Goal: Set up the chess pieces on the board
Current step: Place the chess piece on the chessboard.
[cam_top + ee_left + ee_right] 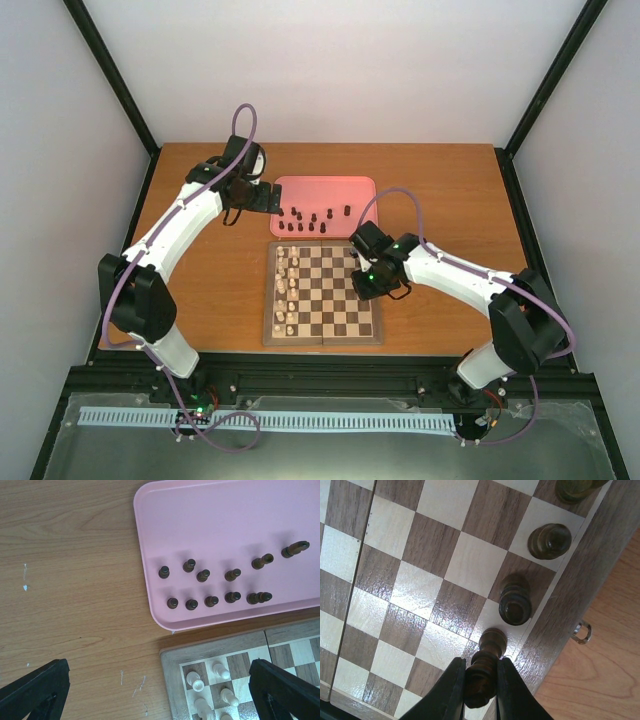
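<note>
The right pincer (481, 666) is closed on a dark chess piece (490, 642). Its two fingers (451, 692) pinch the stem from either side, and the base pokes out just past the tips. The piece hangs over a light square in the outermost row of the board (395, 545); whether its base touches the wood I cannot tell. Straight ahead of the tips, along that same edge row, three more dark pieces (515, 601) stand one to a square: the nearest just beyond the held one, the next a square further on, the last cut off by the frame. Tight on the pincer's right runs the board's brown border (570, 595), then a small metal clasp (580, 632) and the table (602, 675), so there is little board left on that side. To its left, bare checks spread wide. The left pincer (159, 682) stands fully spread, gripping nothing, above table wood. Ahead of it and slightly to the right lies the rounded near corner of the pink tray (225, 510). There the other dark chess pieces (211, 601) stand in two loose rows, mostly apart from one another and inside the rim. The board's corner sits between the tray and the right finger (285, 690), with cream pieces (197, 680) just inside that finger. To this pincer's left lies table wood with a few pale scuffs.
</note>
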`<state>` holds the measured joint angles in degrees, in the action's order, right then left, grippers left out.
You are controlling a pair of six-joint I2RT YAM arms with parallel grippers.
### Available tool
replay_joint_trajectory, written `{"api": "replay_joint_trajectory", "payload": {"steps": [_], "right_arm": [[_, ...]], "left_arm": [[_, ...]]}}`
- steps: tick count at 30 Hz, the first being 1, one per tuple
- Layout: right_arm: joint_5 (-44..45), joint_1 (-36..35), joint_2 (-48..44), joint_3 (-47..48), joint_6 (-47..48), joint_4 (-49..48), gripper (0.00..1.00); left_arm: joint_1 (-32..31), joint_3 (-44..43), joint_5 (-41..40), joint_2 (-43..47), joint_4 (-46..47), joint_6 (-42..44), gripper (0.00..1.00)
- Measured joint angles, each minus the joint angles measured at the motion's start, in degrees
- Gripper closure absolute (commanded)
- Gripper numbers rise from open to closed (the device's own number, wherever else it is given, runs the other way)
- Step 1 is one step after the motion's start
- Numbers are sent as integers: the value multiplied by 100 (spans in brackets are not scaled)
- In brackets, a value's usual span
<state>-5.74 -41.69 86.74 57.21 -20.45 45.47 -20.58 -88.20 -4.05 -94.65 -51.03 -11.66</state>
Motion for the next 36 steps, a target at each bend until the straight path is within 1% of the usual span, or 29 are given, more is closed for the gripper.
{"api": "replay_joint_trajectory", "payload": {"steps": [21, 36], "right_arm": [[114, -4, 109, 98, 7, -9, 93], [127, -4, 179, 168, 7, -2, 88]], "left_arm": [[0, 0, 0, 0, 0, 0, 0], [0, 0, 0, 0, 0, 0, 0]]}}
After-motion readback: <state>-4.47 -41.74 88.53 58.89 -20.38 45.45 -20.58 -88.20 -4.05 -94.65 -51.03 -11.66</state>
